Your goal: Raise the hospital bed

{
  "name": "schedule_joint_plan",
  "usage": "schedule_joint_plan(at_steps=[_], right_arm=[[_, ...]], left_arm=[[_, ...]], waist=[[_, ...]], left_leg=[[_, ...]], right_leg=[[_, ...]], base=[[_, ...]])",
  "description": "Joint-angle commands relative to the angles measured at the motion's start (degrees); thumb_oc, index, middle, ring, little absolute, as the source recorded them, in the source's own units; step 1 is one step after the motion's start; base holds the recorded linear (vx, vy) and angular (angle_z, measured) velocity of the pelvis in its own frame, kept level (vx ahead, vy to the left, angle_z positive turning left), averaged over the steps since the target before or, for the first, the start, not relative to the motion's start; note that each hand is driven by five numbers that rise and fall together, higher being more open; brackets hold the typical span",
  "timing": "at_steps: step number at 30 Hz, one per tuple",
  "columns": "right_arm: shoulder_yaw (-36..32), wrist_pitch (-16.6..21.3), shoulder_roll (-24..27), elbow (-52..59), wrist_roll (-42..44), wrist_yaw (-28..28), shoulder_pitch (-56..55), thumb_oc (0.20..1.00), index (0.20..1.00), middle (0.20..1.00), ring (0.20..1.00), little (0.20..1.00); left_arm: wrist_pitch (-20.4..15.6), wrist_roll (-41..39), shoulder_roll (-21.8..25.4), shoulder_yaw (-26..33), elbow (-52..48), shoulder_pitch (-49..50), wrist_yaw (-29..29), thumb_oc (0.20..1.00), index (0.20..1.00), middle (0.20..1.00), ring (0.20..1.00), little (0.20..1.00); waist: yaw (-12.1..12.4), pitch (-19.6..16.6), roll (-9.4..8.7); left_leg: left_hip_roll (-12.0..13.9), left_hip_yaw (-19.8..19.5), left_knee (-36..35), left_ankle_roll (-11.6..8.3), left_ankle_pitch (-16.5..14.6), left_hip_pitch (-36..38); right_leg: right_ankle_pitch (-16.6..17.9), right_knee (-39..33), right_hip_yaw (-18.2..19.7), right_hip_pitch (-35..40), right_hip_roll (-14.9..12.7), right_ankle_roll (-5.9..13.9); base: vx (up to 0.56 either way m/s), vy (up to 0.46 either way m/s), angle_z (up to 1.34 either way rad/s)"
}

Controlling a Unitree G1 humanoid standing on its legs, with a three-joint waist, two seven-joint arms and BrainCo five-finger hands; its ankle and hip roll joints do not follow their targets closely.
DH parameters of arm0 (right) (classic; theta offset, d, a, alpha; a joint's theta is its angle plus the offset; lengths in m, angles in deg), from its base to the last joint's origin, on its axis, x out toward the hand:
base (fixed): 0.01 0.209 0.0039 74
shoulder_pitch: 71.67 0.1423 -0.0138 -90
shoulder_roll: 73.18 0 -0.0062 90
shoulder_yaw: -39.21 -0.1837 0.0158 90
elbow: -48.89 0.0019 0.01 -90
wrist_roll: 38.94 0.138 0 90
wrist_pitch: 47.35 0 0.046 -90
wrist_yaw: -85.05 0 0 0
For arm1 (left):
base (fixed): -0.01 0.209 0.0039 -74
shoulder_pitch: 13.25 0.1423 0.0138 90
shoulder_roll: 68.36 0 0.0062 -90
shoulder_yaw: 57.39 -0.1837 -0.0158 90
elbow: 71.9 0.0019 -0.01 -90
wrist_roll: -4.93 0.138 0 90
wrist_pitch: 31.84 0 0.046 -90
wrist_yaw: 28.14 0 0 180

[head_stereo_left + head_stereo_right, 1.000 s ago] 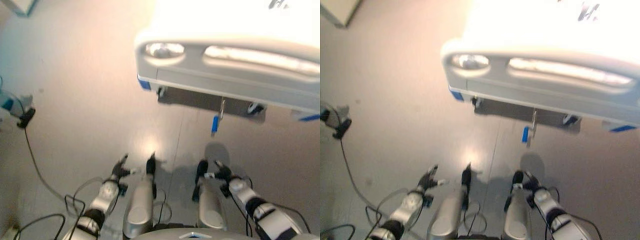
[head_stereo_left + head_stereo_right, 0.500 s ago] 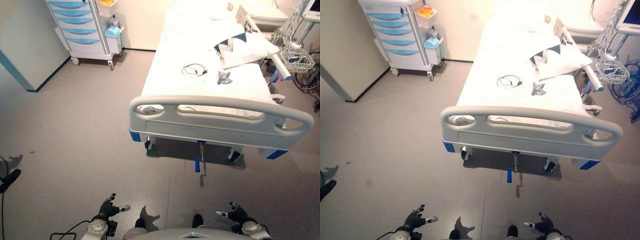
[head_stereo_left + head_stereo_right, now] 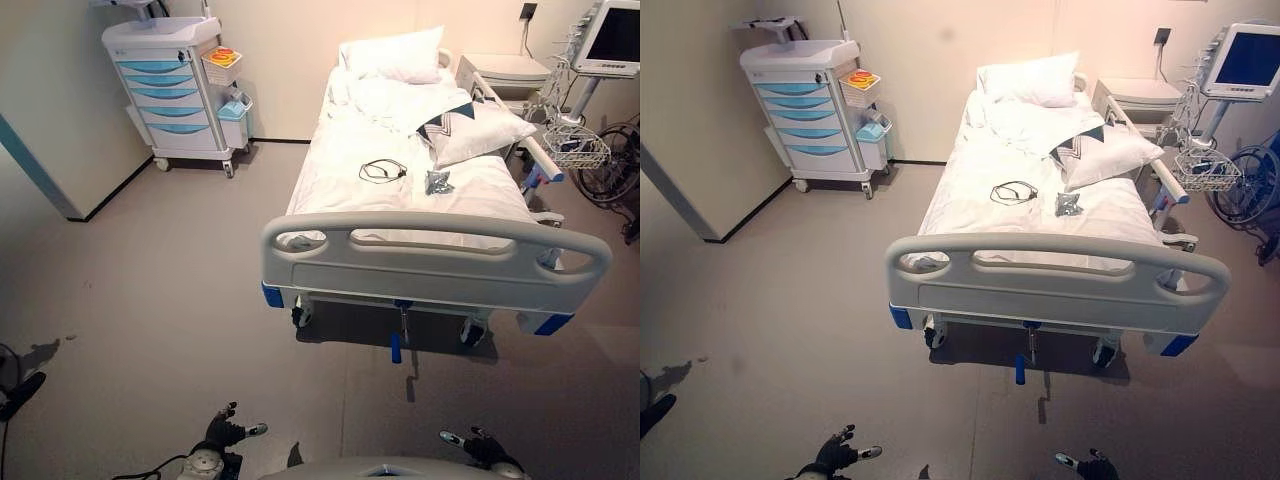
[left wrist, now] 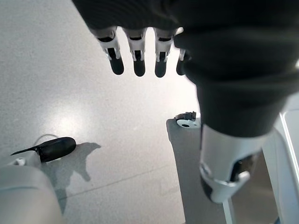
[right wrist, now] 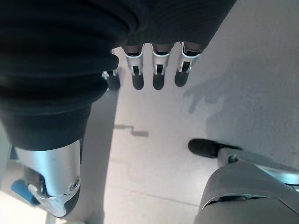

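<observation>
Two hands low at the near edge of the head view, both free of any load. Left hand (image 3: 226,434) at about 7 o'clock, right hand (image 3: 478,447) at about 5 o'clock, each hanging over bare grey floor (image 3: 150,300). In the left wrist view the left hand's fingers (image 4: 135,60) run out straight and side by side, dark tips apart from the floor, nothing between them and the thumb: released. In the right wrist view the right hand's fingers (image 5: 157,77) likewise straight in a row, nothing gripped: released. Both hands well apart from the bed.

Hospital bed (image 3: 435,262) stands past the hands, centre to 1 o'clock, foot end toward the robot. Grey footboard with cut-out grip openings faces the camera; blue corner bumpers at its lower corners. Under the footboard, a crank handle (image 3: 397,347) with a blue grip hangs down near the middle, between the two foot-end castors, grip just above the floor. Neither hand touches it.

On the white mattress: a coiled black cable (image 3: 381,170) and a small dark object (image 3: 437,182) beside it; farther up, pillows (image 3: 395,55) at the head end.

At 11 o'clock, a drawer cart (image 3: 172,90) with blue drawer fronts against the wall. At 2 o'clock, a monitor (image 3: 1243,58) on a stand with a wire basket (image 3: 578,150) below.
</observation>
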Motion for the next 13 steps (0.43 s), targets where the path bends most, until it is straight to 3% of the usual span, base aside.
schedule_joint_plan(at_steps=[1,13], right_arm=[[0.1,1.4,-0.1,-1.6,1.5,-0.6,5.4,1.0,1.0,1.0,1.0,1.0],[1.6,0.9,-0.6,-2.6,-0.3,-0.6,5.9,1.0,1.0,1.0,1.0,1.0]], left_arm=[[-0.7,3.1,-0.2,0.1,2.6,-5.0,0.5,1.0,1.0,1.0,1.0,1.0],[-0.9,2.3,-0.7,-0.1,2.9,-4.7,1.0,1.0,1.0,1.0,1.0,1.0]], waist=[[0.5,2.6,-0.79],[0.9,2.3,-1.22]], left_leg=[[-2.4,-0.4,0.5,2.61,-1.3,0.9],[-2.0,-0.5,0.4,2.5,-1.6,1.4]], right_leg=[[-5.6,4.6,-0.3,4.4,-0.2,2.6],[-5.9,3.6,-0.3,5.3,0.1,2.41]], base=[[0.04,-0.01,-0.01],[0.0,-0.001,0.0]])
